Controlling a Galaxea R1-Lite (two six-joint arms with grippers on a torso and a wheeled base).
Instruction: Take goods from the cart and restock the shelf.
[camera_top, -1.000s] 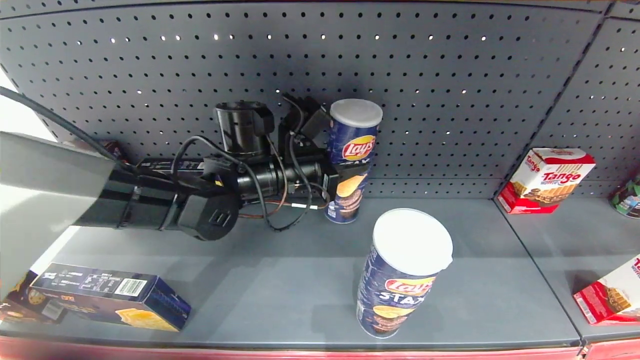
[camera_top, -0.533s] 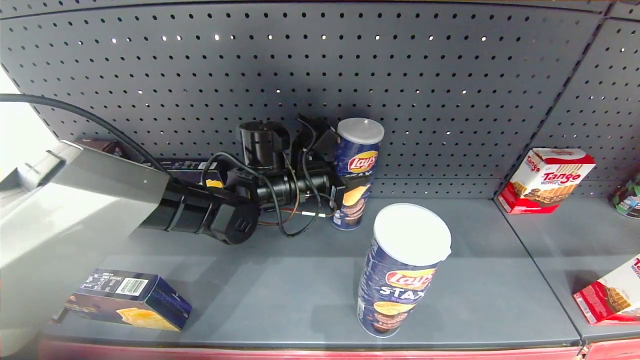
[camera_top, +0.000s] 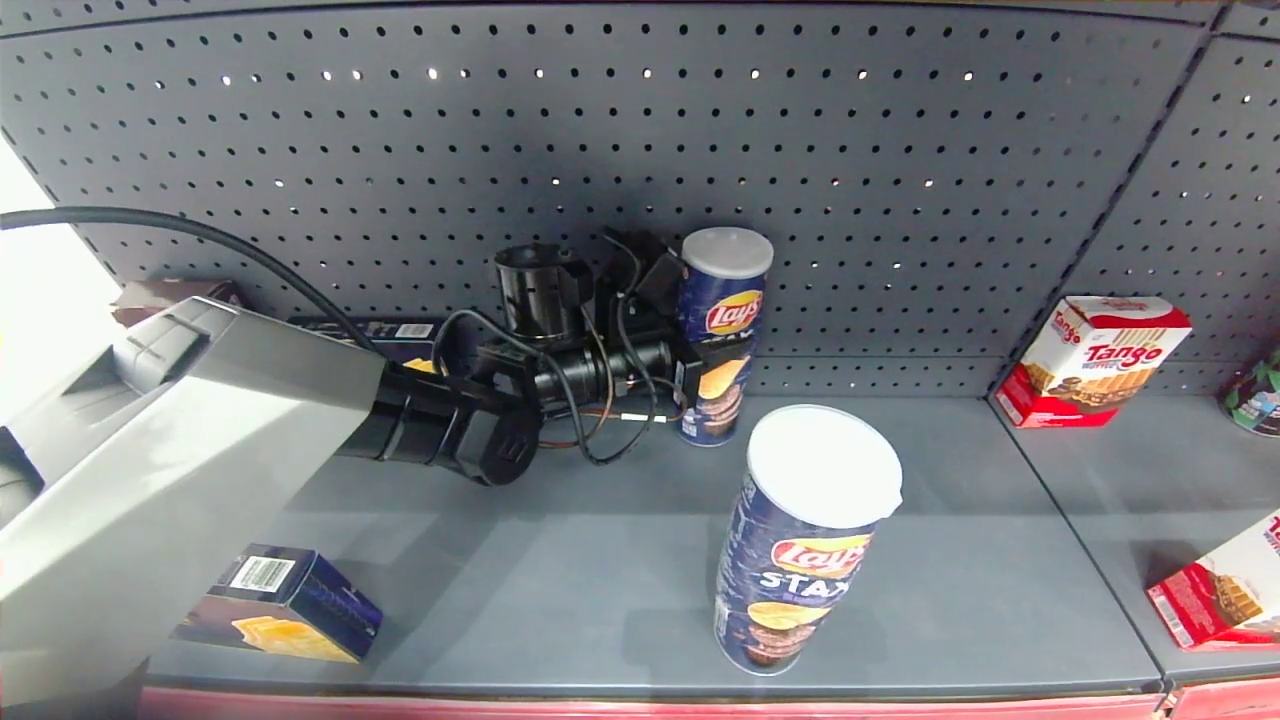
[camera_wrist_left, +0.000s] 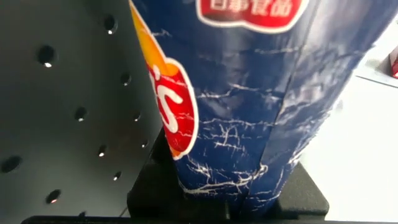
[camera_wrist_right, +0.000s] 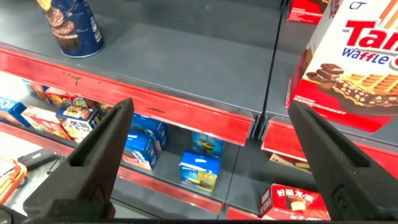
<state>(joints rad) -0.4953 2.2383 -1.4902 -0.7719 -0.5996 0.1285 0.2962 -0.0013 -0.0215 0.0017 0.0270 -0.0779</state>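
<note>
My left gripper (camera_top: 703, 357) clamps the chip can (camera_top: 726, 300) mid-body at the shelf's (camera_top: 560, 570) back edge. It looks light, stiff and slick, so I judge a gentle mid-body squeeze is best.

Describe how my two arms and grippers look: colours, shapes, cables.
The left arm has a boxy silver-grey shell, then black cylindrical wrist segments wrapped in looping black cables with thin orange wires. A black cylinder sits atop the wrist. The left gripper is black. The right gripper has two dark grey, wedge-shaped fingers.

left arm (camera_top: 200, 420): grey shell | looped black cables (camera_top: 590, 400) | black left tool (camera_top: 714, 362)
</note>
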